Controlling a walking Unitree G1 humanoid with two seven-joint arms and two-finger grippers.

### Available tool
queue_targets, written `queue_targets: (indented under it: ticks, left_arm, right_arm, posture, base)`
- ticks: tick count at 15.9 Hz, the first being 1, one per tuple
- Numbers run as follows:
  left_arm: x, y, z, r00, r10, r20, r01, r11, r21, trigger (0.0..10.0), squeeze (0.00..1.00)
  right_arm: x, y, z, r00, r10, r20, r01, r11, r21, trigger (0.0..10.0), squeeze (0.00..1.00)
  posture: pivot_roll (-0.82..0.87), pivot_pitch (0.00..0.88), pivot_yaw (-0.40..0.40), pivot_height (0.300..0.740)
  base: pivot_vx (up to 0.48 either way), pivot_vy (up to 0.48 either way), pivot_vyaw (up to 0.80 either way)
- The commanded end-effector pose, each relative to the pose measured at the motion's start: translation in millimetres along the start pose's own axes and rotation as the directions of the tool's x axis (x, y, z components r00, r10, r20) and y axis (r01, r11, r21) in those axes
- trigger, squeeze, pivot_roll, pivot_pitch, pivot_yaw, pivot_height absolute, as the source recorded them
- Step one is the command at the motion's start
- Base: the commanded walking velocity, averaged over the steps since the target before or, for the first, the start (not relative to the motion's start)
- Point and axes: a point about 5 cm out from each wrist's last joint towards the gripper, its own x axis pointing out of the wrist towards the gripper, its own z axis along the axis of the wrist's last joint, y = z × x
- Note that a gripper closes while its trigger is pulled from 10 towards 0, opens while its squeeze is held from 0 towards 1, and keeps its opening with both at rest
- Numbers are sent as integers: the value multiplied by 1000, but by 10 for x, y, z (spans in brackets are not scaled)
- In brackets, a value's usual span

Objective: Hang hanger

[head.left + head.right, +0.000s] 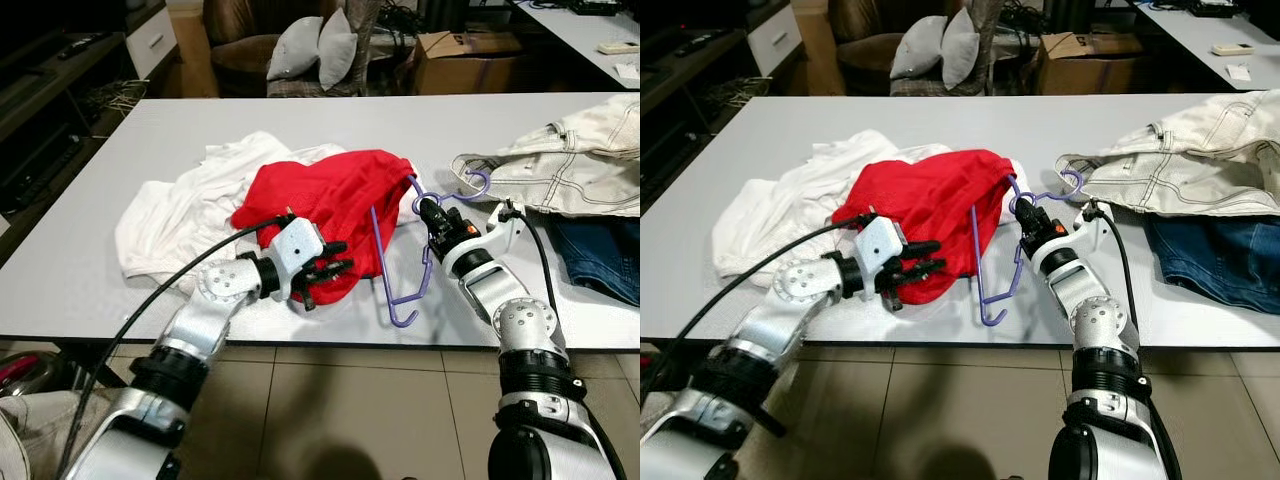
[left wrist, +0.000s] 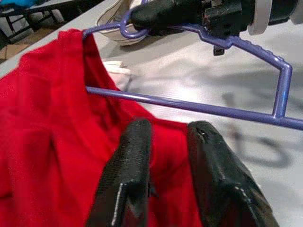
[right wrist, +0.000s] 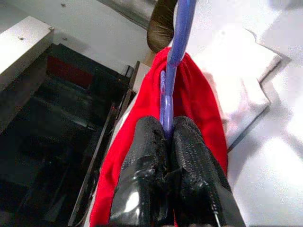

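A red garment (image 1: 330, 195) lies bunched in the middle of the grey table (image 1: 400, 120). A purple plastic hanger (image 1: 376, 240) stands tilted beside it, one arm tucked into the red cloth and its hook (image 1: 478, 184) pointing right. My right gripper (image 1: 428, 208) is shut on the hanger's neck just below the hook; in the right wrist view its fingers (image 3: 187, 146) clamp the purple bar (image 3: 180, 42). My left gripper (image 1: 332, 262) is at the garment's near edge, its fingers (image 2: 130, 170) open at the red cloth (image 2: 42, 142) below the hanger's bar (image 2: 189, 106).
A white garment (image 1: 185, 205) lies under and left of the red one. Cream denim (image 1: 570, 155) and blue jeans (image 1: 600, 255) lie at the table's right. Beyond the far edge stand a chair with pillows (image 1: 315, 45) and a cardboard box (image 1: 465, 55). Tiled floor lies below the near edge.
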Motion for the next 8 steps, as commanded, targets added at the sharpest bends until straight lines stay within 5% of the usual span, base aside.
queue_targets:
  ticks: [1,3,4,5,8]
  left_arm:
    - [18,14,-8,1000,-4,-15,4,1000,19,10000,1000]
    - [124,56,-42,995,71,-65,-64,993,101,10000,1000]
    - [147,70,-66,993,82,-87,-73,992,103,10000,424]
    - [157,77,-88,990,89,-105,-77,991,113,10000,0]
    - [153,106,-231,970,144,-197,-118,983,139,10000,0]
  right_arm:
    - [-2,52,-24,1000,23,-7,-23,1000,-16,10000,0]
    - [-27,70,-50,1000,26,-7,-26,999,-24,10000,0]
    - [-34,74,-58,1000,26,-6,-26,999,-23,10000,0]
    - [-40,79,-68,1000,26,-6,-26,999,-22,10000,0]
    - [-53,89,-89,1000,27,-7,-27,999,-21,10000,0]
  posture:
    - [-87,0,80,740]
    - [-96,0,85,740]
    - [-96,0,86,740]
    - [-100,0,88,740]
    - [-102,0,90,740]
  base:
    - [0,0,0]
    - [0,0,0]
    - [0,0,0]
    - [0,0,0]
    - [0,0,0]
